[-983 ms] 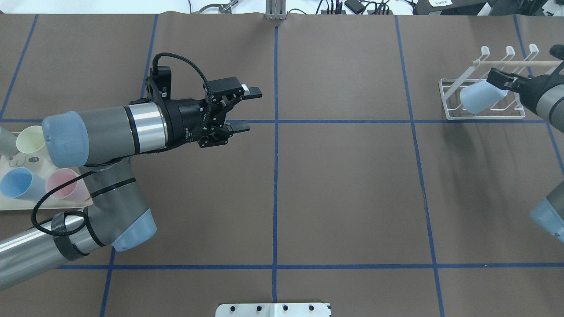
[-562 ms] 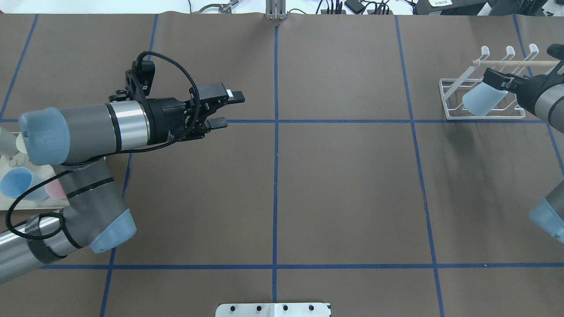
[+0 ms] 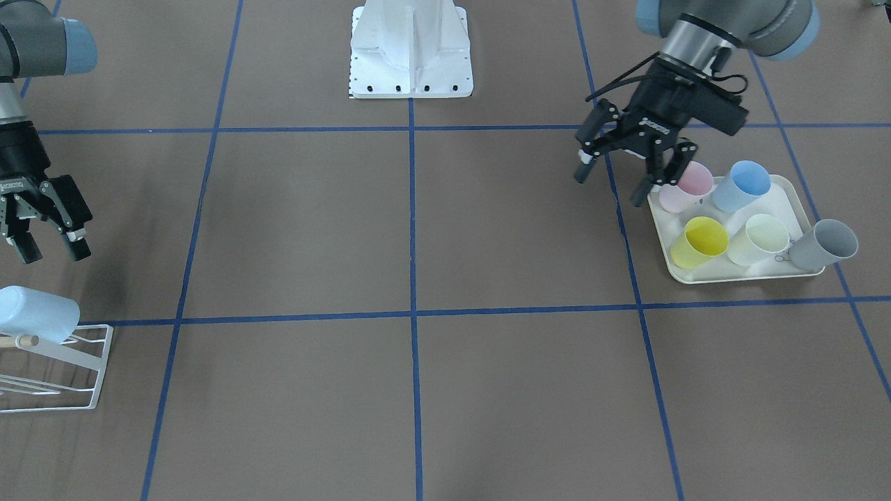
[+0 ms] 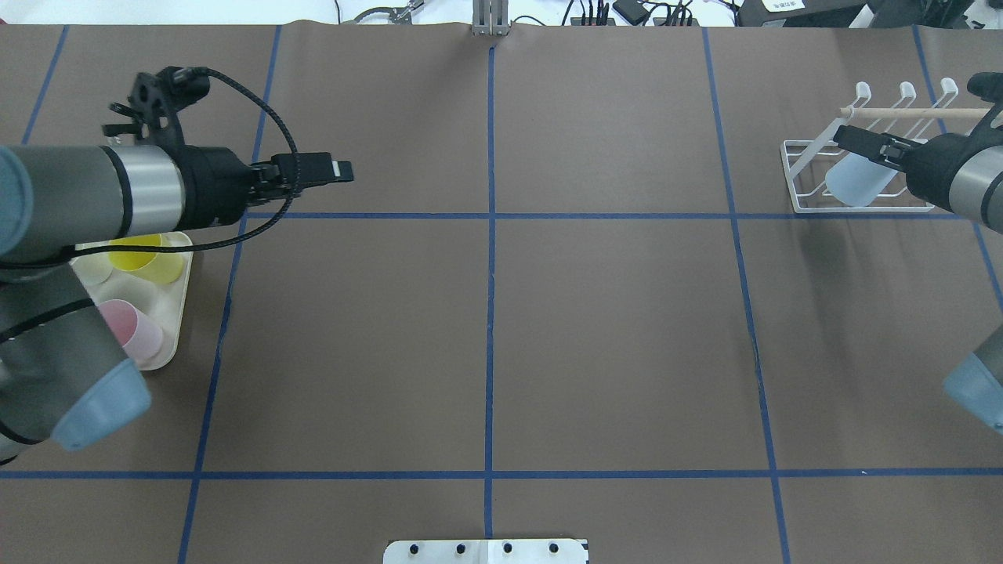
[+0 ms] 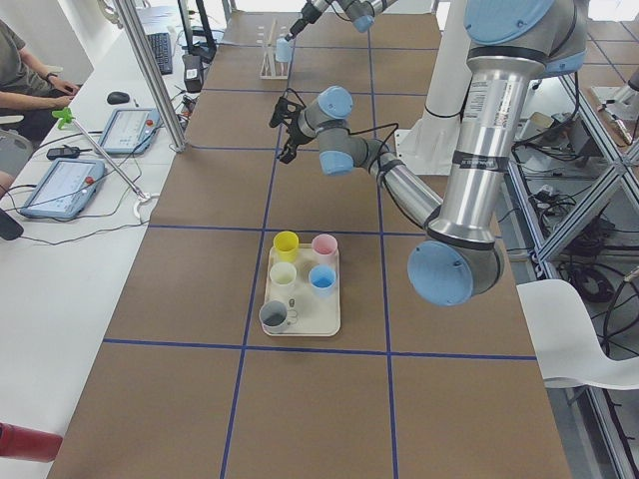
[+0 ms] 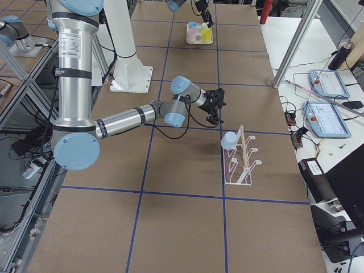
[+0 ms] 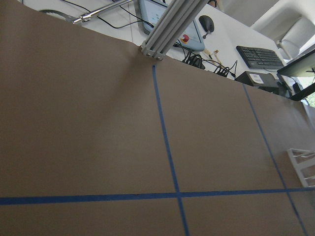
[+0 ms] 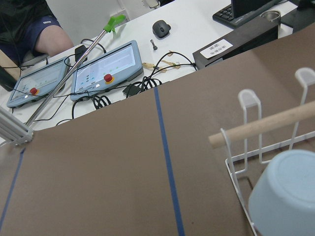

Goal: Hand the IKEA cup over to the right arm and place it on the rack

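The IKEA cup (image 3: 35,316) is pale blue and rests tilted on the white wire rack (image 3: 90,379), by its wooden-tipped peg (image 3: 28,341). The overhead view has the cup (image 4: 858,182) inside the rack (image 4: 791,176). My right gripper (image 3: 47,245) hangs open and empty a short way from the cup, on the robot's side. From the right wrist view I see the cup's base (image 8: 290,196) and the peg (image 8: 266,125). My left gripper (image 3: 612,182) is open and empty, beside the tray's pink cup (image 3: 686,186).
A cream tray (image 3: 738,278) holds pink, blue (image 3: 743,184), yellow (image 3: 699,240), pale green (image 3: 759,240) and grey (image 3: 821,243) cups. The robot's white base (image 3: 411,49) stands at the table's middle edge. A seated person (image 5: 20,75) and control tablets are beyond the far edge.
My right gripper let go of the cup and drew back a little; the cup stays on the rack. My left arm swung back toward the tray, turning its wrist.
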Controlling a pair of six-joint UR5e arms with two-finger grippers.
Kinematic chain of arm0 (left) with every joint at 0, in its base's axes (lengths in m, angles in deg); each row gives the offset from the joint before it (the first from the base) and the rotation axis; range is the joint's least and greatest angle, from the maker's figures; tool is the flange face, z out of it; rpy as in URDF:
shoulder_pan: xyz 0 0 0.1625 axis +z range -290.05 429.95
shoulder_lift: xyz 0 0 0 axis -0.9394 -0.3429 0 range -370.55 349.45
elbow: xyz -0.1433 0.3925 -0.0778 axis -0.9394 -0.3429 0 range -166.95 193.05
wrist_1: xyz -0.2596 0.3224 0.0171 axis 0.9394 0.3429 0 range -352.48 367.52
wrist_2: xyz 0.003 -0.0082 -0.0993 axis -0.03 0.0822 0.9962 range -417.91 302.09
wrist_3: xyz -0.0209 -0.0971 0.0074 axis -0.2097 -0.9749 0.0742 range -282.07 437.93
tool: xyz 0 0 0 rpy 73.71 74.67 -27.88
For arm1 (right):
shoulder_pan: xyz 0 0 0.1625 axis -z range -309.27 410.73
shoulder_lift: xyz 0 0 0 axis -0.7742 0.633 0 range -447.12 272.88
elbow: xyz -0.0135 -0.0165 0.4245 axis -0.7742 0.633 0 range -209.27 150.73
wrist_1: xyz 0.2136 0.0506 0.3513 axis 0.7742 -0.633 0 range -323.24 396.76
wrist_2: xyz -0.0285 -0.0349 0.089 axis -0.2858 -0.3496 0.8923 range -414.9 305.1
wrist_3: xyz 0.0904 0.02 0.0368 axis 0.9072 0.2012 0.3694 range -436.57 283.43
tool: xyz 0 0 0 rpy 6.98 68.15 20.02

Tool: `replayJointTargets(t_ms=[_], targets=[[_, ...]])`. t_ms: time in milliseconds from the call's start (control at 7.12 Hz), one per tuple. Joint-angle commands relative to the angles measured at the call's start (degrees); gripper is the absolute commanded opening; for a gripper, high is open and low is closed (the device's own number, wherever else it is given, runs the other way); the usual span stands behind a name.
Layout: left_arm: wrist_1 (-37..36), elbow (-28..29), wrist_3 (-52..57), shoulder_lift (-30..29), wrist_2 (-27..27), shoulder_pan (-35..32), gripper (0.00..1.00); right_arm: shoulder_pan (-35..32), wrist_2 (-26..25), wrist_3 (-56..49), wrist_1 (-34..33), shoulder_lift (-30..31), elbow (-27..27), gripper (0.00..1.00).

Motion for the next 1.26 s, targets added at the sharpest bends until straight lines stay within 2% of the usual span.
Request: replayJointTargets(t_ms=[0, 140, 281, 421, 562, 843, 983, 1124], targets=[[-1.27, -0.96, 21.64, 9.02, 3.15, -8.92, 0.99, 2.02, 1.50, 2.29, -0.01, -0.14, -0.90, 1.00], [-1.27, 3.31, 26.15, 9.39, 12.40, -16.53, 0.99, 2.28, 1.50, 2.29, -0.01, -0.23, -0.90, 1.00], [0.21, 10.67, 35.07, 9.40, 21.28, -24.61, 0.99, 2.63, 1.32, 2.29, -0.01, -0.23, -0.90, 1.00], [2.83, 20.49, 48.04, 8.61, 23.72, -31.04, 0.99, 2.98, 1.32, 2.29, -0.01, -0.32, -0.90, 1.00], [3.47, 26.07, 50.17, 6.00, 25.22, -32.41, 0.99, 3.77, 1.32, 2.38, 0.07, -0.32, -0.99, 1.00], [2.77, 31.46, 47.93, 3.78, 25.24, -32.60, 1.00, 4.92, 1.23, 4.83, 0.25, -0.75, -1.08, 1.00], [3.64, 36.44, 47.47, 3.68, 25.41, -32.60, 0.99, 5.44, 1.15, 4.84, 0.34, -0.76, -1.08, 1.00], [3.39, 36.41, 45.99, 4.47, 30.29, -32.69, 0.98, 5.62, 0.97, 4.84, 0.34, -1.02, -1.08, 1.00]])
